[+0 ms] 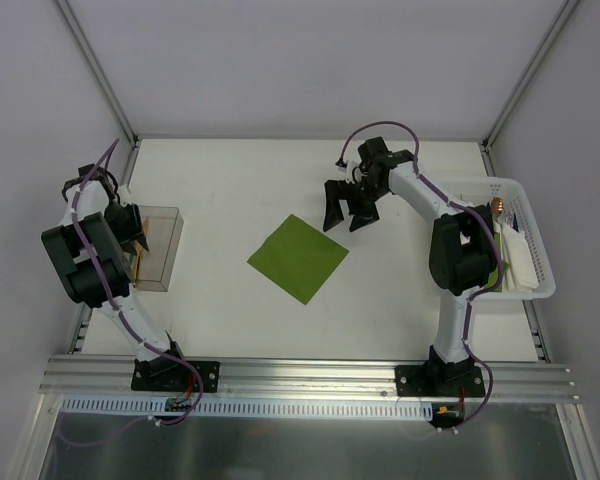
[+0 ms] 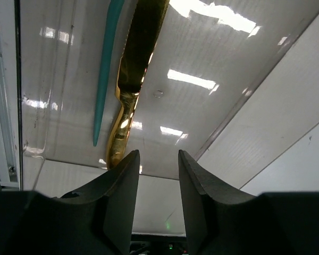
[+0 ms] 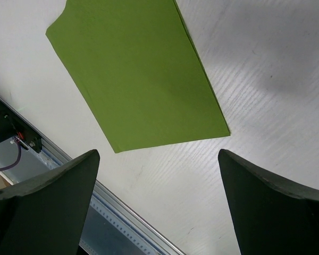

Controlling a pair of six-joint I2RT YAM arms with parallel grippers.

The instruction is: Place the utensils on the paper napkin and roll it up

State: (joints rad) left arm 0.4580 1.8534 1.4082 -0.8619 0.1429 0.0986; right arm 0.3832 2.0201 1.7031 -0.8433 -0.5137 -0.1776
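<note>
The olive-green paper napkin (image 1: 298,257) lies flat mid-table, turned like a diamond, and fills the top of the right wrist view (image 3: 138,74). One gold-brown utensil (image 2: 133,69) lies inside a clear bin (image 1: 168,262) at the left, showing as an orange sliver (image 1: 140,255) from above. My left gripper (image 1: 130,222) hangs at that bin's left side. Its jaws (image 2: 158,153) stand a narrow gap apart with nothing visible between them, and the utensil's lower end slips behind the left fingertip (image 2: 128,159). My right gripper (image 1: 345,210) hovers wide open (image 3: 158,154) just beyond the napkin's far right corner, holding nothing.
A slim teal stick (image 2: 106,69) lies beside the utensil in the bin. At the right edge stands a white basket (image 1: 542,262) with white paper sheets and a brown-tipped piece (image 1: 497,207). A metal rail (image 1: 310,375) runs along the near table edge.
</note>
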